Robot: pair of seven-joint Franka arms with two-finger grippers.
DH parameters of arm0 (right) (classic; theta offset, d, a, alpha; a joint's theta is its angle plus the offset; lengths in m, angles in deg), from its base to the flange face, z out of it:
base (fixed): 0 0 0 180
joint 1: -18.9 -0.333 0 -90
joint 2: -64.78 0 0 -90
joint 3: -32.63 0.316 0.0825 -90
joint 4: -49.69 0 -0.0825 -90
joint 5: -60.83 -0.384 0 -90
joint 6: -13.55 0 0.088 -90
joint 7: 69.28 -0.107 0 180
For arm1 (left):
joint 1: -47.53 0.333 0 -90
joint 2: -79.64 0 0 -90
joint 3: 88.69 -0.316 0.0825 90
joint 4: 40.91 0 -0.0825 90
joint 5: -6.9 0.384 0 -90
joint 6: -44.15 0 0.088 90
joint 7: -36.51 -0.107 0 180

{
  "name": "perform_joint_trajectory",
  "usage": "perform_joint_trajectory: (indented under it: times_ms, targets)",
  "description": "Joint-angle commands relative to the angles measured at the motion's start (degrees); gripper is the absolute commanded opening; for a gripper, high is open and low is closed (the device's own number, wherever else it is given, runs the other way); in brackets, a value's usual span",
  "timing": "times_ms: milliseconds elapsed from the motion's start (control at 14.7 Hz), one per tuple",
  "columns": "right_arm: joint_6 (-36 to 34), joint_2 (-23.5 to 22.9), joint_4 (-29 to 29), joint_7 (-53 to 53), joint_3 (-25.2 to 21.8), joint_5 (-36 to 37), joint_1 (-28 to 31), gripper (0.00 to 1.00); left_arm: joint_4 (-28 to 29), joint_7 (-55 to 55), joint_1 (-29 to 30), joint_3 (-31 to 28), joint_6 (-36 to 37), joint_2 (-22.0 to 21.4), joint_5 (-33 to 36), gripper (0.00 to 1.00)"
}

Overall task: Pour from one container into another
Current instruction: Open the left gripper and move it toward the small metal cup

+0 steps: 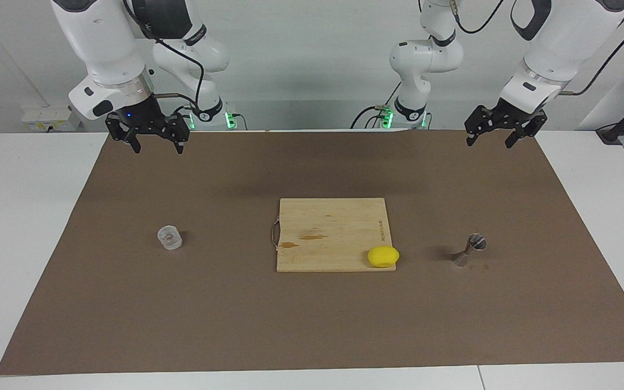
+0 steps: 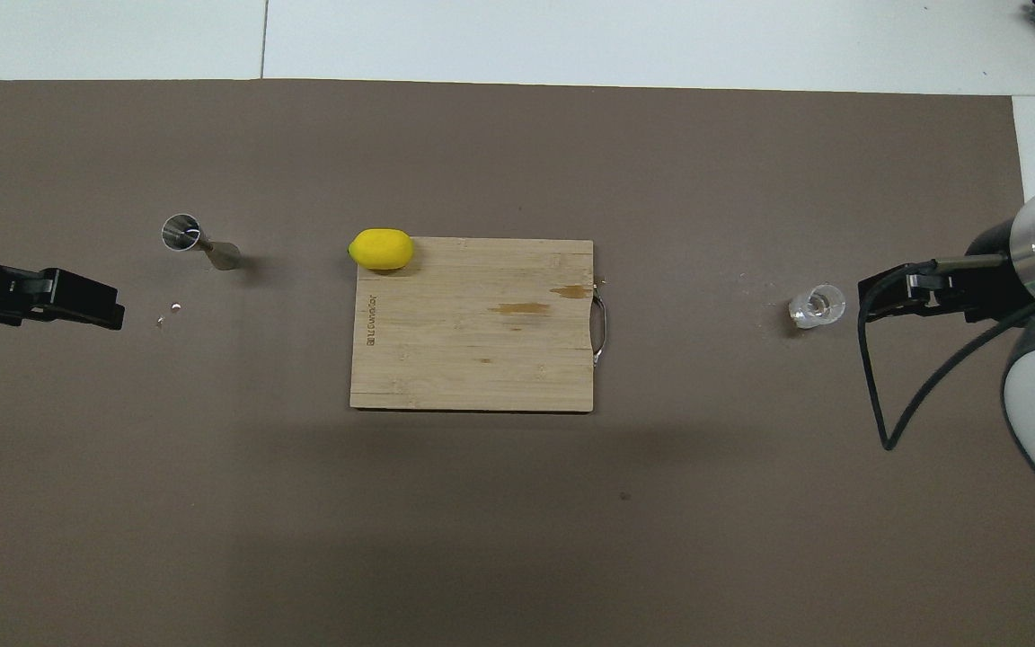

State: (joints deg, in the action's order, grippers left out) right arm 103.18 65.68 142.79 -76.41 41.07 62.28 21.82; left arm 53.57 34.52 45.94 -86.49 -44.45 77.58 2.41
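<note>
Standing upright on the brown surface: glass cup toward the right arm's end, steel jigger toward the left arm's end, well apart. Lying between them: wooden board, burned-in lettering along one edge too small for reading, lemon resting on the corner nearest the jigger. Hanging raised near the robots: right gripper and left gripper, fingers spread wide, holding nothing.

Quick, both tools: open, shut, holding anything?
Left tool: open, empty, raised over the brown mat's edge.
Right tool: open, empty, raised over the mat's edge.
</note>
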Motion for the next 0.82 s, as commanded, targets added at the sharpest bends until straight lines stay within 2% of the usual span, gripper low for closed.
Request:
perform_joint_trajectory:
  times_ms: [0, 272, 408, 749]
  targets:
    - [-0.3, 0.9, 0.9, 0.9, 0.3, -1.0, 1.0, 1.0, 2.5, -0.7, 3.9, 0.0, -2.7, 1.9, -3.5, 1.0]
    - [-0.3, 0.9, 0.9, 0.9, 0.3, -1.0, 1.0, 1.0, 2.6, -0.1, 8.7, -0.7, -2.9, 6.6, -9.0, 1.0]
    - [-0.3, 0.9, 0.9, 0.9, 0.3, -1.0, 1.0, 1.0, 2.9, 1.0, 9.2, -0.9, -4.3, 8.8, -10.4, 1.0]
    - [-0.3, 0.9, 0.9, 0.9, 0.4, -1.0, 1.0, 1.0, 10.4, 27.0, 9.6, -5.8, -11.2, 9.4, -26.1, 1.0]
